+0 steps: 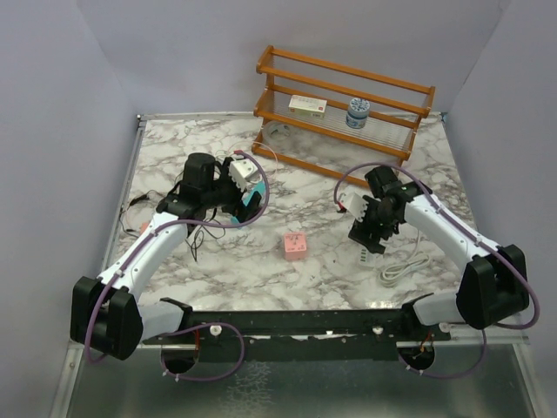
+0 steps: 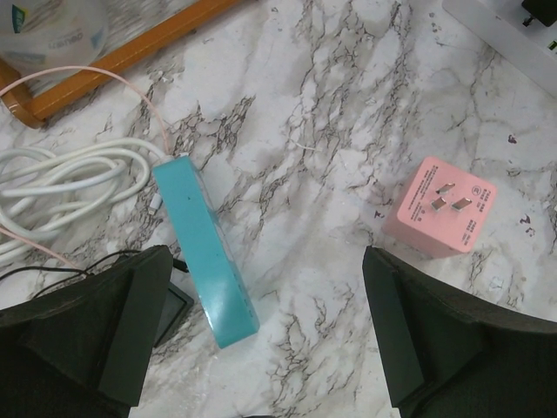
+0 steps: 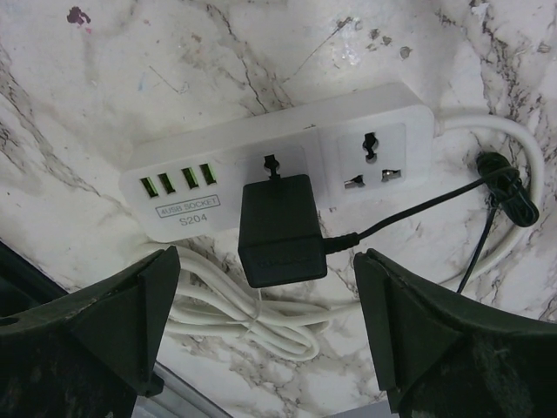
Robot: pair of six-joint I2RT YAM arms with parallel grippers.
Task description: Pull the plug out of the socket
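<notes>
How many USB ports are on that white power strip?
4. In the right wrist view, the USB ports sit side by side in one row at the left end of the strip, just left of the black plug. None seem hidden.

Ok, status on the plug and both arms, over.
Left jaws open, empty. Right jaws open over black plug, no contact. Plug seated in white power strip. Nothing blocking it.
</notes>
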